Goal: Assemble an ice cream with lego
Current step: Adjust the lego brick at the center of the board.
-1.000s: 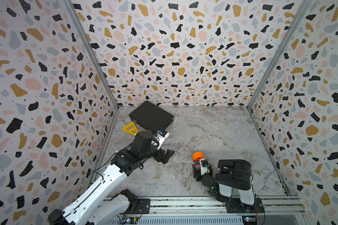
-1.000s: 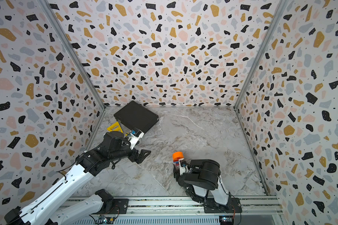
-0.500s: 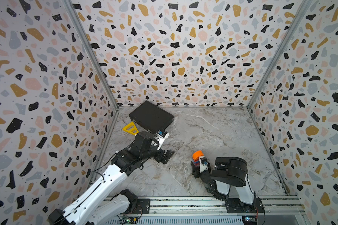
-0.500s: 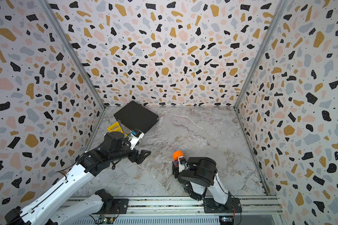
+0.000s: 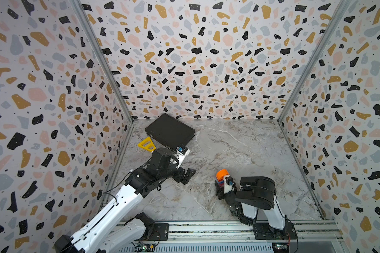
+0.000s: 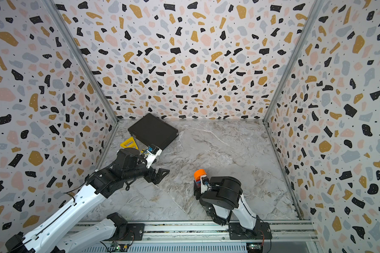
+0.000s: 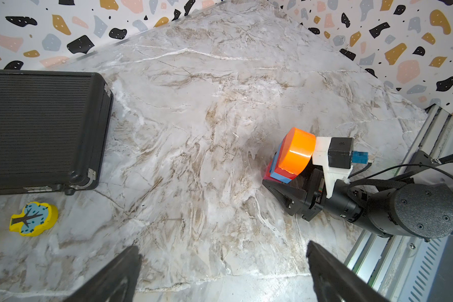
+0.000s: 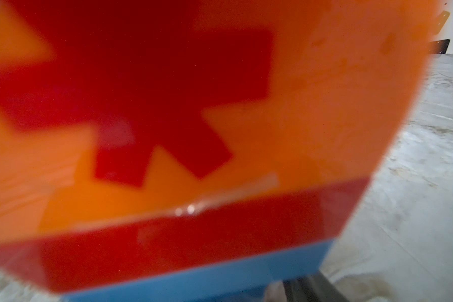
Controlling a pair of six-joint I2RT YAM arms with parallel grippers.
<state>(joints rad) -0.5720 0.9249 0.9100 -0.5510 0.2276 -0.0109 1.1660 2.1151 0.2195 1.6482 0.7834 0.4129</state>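
The ice cream (image 5: 222,175) (image 6: 200,174) is a stack with an orange dome over wide red and blue layers. It stands tilted near the table's front, right of centre. My right gripper (image 5: 221,188) (image 6: 197,188) is shut on its lower part, and the narrow stem is hidden between the black fingers (image 7: 281,191). In the right wrist view the dome's red asterisk (image 8: 152,86) fills the picture, blurred. My left gripper (image 5: 185,175) (image 7: 223,248) hovers open and empty to the left of the stack, well apart from it.
A closed black case (image 5: 170,131) lies at the back left. Beside it are a yellow triangular frame (image 5: 147,143) and a small yellow tree-printed piece (image 7: 33,215). A metal rail (image 5: 206,230) runs along the front edge, and patterned walls enclose the other three sides.
The right arm's body has shifted slightly left and back while the ice cream stays in place. The left arm has not moved.
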